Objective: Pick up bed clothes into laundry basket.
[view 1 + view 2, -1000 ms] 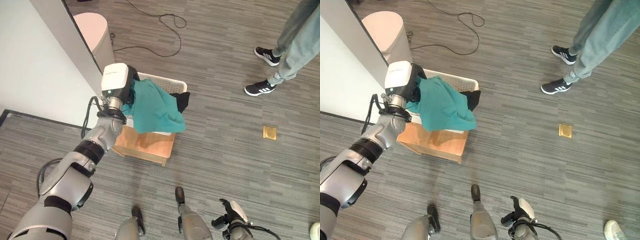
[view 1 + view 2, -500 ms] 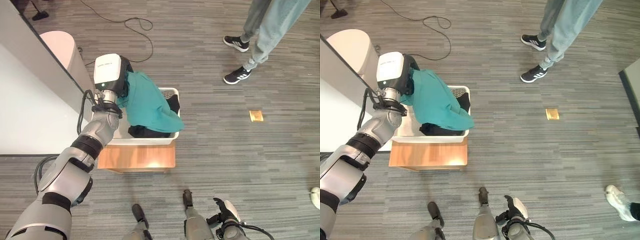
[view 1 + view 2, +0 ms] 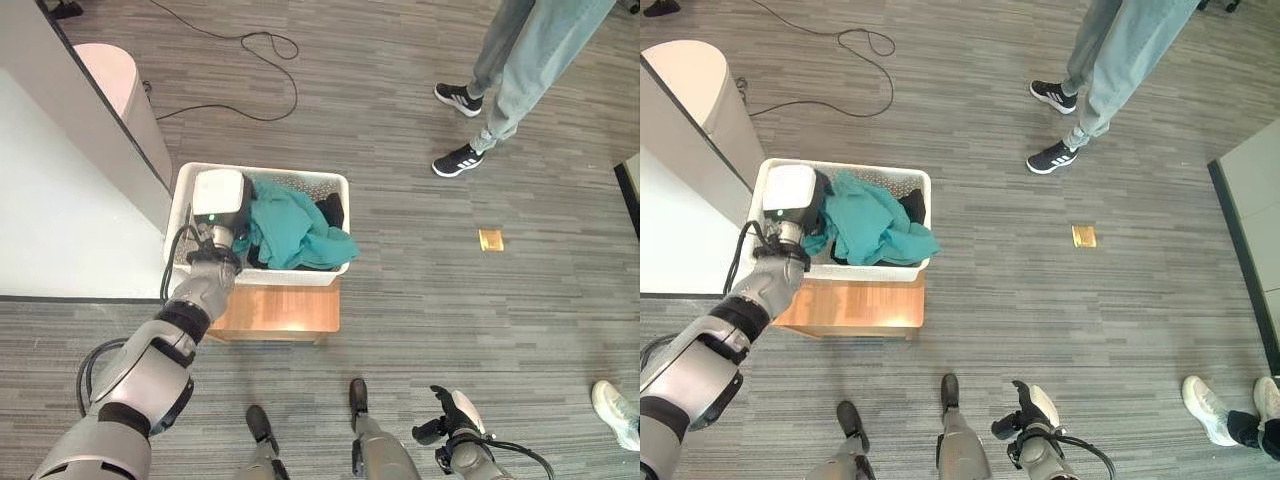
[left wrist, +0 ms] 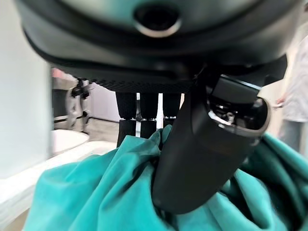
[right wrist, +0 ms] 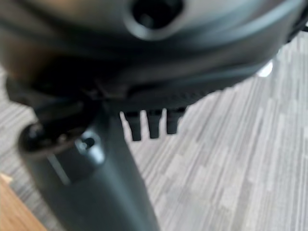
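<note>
Teal cloth (image 3: 295,225) lies bunched in the white laundry basket (image 3: 335,185), heaped toward the basket's middle and its 3 o'clock side, with one fold draped over the rim at about 4 o'clock. A dark garment (image 3: 329,209) shows beside it inside the basket, at the cloth's 2 o'clock edge. The basket sits on a low wooden stand (image 3: 275,312), whose top shows at the basket's 6 o'clock side.

The left hand (image 4: 207,139) is down in the basket at the cloth's 9 o'clock side. In the left wrist view its thumb presses into the teal cloth while the fingers (image 4: 144,118) reach down on the far side of a raised fold, so the fold sits pinched between thumb and fingers.

The right hand (image 5: 82,163) hangs low at about 5 o'clock in the eye views, above bare grey floor (image 3: 420,330), well apart from the basket. In its own wrist view the fingers point straight and loose, holding nothing.

A person in grey trousers and dark shoes (image 3: 458,160) stands at roughly 2 o'clock from the basket. A small yellow square (image 3: 490,239) lies on the floor at the basket's 3 o'clock, well apart from it. A pale rounded bin (image 3: 120,85) stands at 11 o'clock beside a white wall (image 3: 60,200), and a black cord (image 3: 240,60) trails across the floor at 12 o'clock.
</note>
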Motion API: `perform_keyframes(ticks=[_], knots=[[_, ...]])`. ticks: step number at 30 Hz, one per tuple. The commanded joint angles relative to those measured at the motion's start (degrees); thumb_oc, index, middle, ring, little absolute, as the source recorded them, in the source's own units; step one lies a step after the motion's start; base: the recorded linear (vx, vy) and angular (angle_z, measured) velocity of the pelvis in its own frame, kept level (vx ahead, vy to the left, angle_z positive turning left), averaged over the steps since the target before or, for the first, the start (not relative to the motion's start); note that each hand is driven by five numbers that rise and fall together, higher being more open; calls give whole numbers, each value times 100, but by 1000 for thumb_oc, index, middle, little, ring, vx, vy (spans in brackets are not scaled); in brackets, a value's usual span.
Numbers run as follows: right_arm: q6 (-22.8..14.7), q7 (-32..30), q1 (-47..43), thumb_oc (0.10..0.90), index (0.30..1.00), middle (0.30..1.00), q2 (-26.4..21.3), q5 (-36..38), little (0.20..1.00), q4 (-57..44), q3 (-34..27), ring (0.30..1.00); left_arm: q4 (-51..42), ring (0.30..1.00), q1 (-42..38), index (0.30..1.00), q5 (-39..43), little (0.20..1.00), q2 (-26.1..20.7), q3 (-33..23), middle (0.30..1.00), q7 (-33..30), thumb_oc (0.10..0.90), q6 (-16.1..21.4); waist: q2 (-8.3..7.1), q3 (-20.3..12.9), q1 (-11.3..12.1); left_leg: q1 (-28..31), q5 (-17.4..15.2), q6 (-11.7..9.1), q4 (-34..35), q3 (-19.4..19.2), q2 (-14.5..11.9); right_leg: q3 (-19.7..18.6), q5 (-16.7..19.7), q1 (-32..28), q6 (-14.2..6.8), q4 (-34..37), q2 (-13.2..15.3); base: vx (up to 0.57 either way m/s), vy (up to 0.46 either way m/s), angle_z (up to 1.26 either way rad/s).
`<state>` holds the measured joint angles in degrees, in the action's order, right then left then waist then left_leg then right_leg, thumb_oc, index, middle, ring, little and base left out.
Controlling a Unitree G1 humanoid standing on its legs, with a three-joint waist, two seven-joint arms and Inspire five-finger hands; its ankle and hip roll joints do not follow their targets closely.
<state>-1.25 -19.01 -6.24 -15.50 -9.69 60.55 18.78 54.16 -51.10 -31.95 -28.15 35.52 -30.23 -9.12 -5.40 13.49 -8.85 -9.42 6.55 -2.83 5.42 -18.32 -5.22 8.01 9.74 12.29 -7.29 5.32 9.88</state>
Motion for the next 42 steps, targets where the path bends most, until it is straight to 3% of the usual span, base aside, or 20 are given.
perform_keyframes(ticks=[1, 7, 11, 23, 26, 31, 32, 36, 38, 40, 42], knots=[[-147, -177, -121, 800, 900, 900, -344, 178, 900, 154, -26, 900, 339, 900, -1145, 900, -483, 900, -204, -326, 900, -407, 800, 38, 216, 156, 150, 46, -521, -378, -42, 304, -447, 456, -529, -741, -771, -32, 466, 0, 0, 0], [-253, -143, -233, 800, 900, 900, -291, 27, 900, -143, 241, 900, -275, 900, -1126, 900, -480, 900, -335, -432, 900, -672, 800, 14, 128, 170, 285, -2, -510, -392, -42, 373, -482, 554, -520, -779, -771, -38, 457, -7, -27, 8], [-247, -151, 31, 800, 900, 900, -312, -296, 900, -328, 386, 900, -687, 900, -1176, 900, -414, 900, -287, -481, 900, -808, 800, 83, 140, 118, 248, 79, -546, -386, -42, 362, -468, 550, -513, -857, -771, -62, 460, 4, -4, 8], [-178, 16, 229, 800, 900, 900, -405, -592, 900, -306, 438, 900, -2402, 900, -1263, 900, 148, 900, -493, -573, 900, -807, 800, 676, 381, -242, 293, 470, -670, -331, -42, 483, -314, 583, -646, -1303, -771, -116, 522, 39, 2, 2], [-116, 61, 271, 800, 900, 900, -332, -650, 900, -266, 396, 900, -3320, 900, -910, 900, 406, 900, -627, -918, 900, -761, 800, 920, 454, -356, 461, 563, -678, -321, -42, 590, -264, 669, -715, -1484, -771, -133, 544, 48, -25, 16], [-116, 61, 275, 800, 900, 900, -339, -652, 900, -265, 405, 900, -3355, 900, -877, 900, 404, 900, -637, -941, 900, -747, 800, 910, 459, -357, 445, 569, -679, -321, -42, 597, -263, 678, -717, -1497, -771, -130, 544, 13, -15, 7], [-67, 192, 312, 800, 900, 900, -140, -631, 900, -377, 379, 900, -4665, 900, 32, 900, 685, 900, -1076, -1785, 900, -739, 800, 1206, 549, -498, 957, 636, -625, -286, -42, 916, -124, 883, -935, -1762, -771, -290, 544, 59, -79, 3], [-108, 261, 227, 800, 900, 900, -28, -526, 900, -605, 398, 900, -5159, 900, 1208, 900, 914, 900, -1204, -2613, 900, -862, 800, 1365, 629, -477, 1456, 572, -475, -307, -42, 1334, -32, 1195, -1268, -1935, -617, -582, 426, -8, -70, 51], [-115, 274, 155, 800, 900, 900, 15, -472, 900, -615, 394, 900, -5268, 900, 1835, 900, 1028, 900, -1062, -2874, 900, -943, 800, 1446, 665, -448, 1619, 509, -373, -274, -42, 1612, 36, 1068, -1491, -1923, -501, -792, 256, -5, -51, 66], [-206, 296, 61, 800, 900, 900, 77, -306, 900, -577, 414, 900, -5170, 900, 2437, 900, 1181, 900, -968, -2983, 900, -1014, 800, 1508, 706, -474, 1612, 376, -136, -150, -42, 2013, 78, -124, -2001, -1743, -272, -1251, -455, 7, 17, 119], [-199, 316, 58, 800, 900, 900, 139, -221, 900, -501, 497, 900, -5111, 900, 2968, 900, 1384, 900, -779, -3144, 900, -1008, 800, 1539, 673, -502, 1718, 389, -66, -122, -42, 2192, 166, -769, -2122, -1843, -48, -1222, -732, 4, -21, 122]])
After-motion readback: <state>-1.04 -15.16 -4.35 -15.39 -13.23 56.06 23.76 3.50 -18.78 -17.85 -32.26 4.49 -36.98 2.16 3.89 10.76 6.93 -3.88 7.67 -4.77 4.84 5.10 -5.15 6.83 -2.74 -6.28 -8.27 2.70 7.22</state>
